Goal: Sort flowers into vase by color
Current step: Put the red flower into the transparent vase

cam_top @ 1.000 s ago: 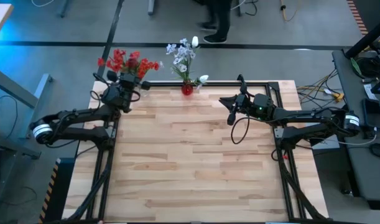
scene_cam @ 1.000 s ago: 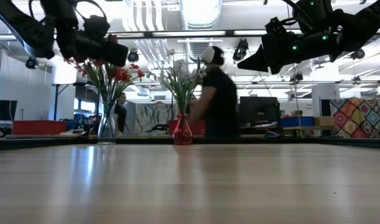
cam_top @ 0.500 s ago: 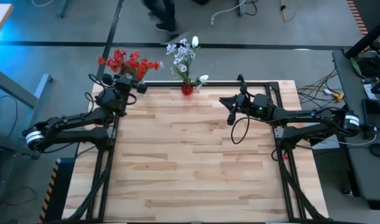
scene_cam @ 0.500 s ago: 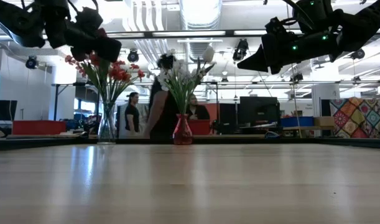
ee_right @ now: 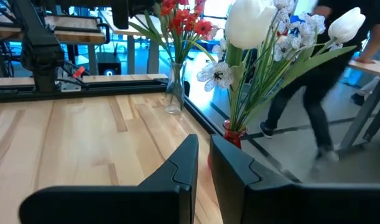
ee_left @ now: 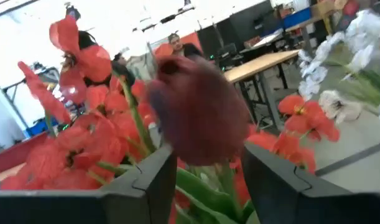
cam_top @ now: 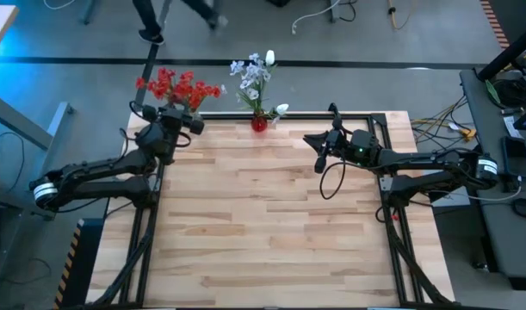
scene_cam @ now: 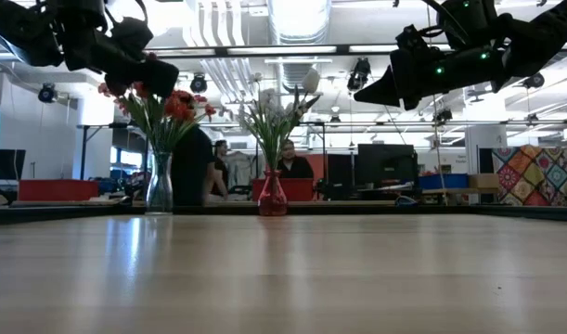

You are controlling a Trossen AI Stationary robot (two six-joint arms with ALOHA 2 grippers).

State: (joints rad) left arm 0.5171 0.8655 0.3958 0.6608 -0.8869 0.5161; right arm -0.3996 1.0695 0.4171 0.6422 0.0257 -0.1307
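My left gripper [cam_top: 192,123] hangs at the table's [cam_top: 271,224] eleven o'clock, fingers spread, over the red flowers [cam_top: 178,86] in the clear vase [scene_cam: 159,183]; stems upright, heads fanning up. The dark tulip [ee_left: 199,109] shows between my fingers. White flowers [cam_top: 254,76] stand upright in the red vase [cam_top: 259,123] at twelve. My right gripper [cam_top: 312,140], fingers pressed together, waits at one o'clock.

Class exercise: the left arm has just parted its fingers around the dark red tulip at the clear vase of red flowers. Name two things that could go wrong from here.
1. The left gripper is open, but the dark red tulip sits between its fingers; pulling back may snag it and drag it out.
2. The clear vase stands at the table's far edge; a bump from the arm could topple it.
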